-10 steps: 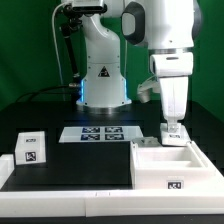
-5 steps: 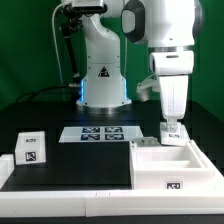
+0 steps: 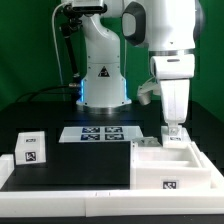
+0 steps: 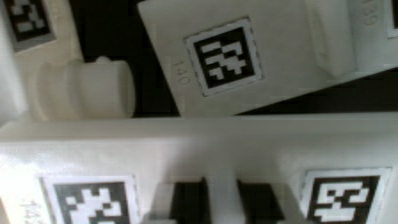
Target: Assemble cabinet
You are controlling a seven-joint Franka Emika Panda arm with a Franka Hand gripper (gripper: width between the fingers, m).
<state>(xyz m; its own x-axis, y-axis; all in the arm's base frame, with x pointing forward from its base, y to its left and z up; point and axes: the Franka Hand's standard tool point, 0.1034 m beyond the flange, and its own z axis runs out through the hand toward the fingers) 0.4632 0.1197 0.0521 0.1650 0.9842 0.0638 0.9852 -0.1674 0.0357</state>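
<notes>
Cabinet box [image 3: 150,178] nearest, on the exterior view's right of the black surface [image 3: 80,165], close to the front edge. Big white shell, open recess facing up, one marker tag [image 3: 172,185] on its front face. Lies flat, not tilted.

Drawer block [image 3: 30,150] on the exterior view's left, well apart from the box, with black mat between them. Smaller white piece, tag on the face toward the camera. Looks like it sits on the black mat.

Marker board [image 3: 97,133] next back, flat on the surface. It lies between block and box but farther from the camera, just ahead of the robot base [image 3: 103,80].

Claw [image 3: 172,131] points straight down at the far wall of the cabinet box, tips at or just above the rim. Contact: can't tell. Fingers apart or together: nearly together, though the tips are small and white on white. Arm [image 3: 170,50] rises straight up from it.

Wrist view is blurred. White tagged panel [image 4: 222,60] skewed against black, round white stub [image 4: 80,88] beside it, plus a broad white face [image 4: 196,160] carrying two tags. Which cabinet piece each belongs to: unclear. Claw state not readable there.

Green backdrop [image 3: 30,50] behind everything.
</notes>
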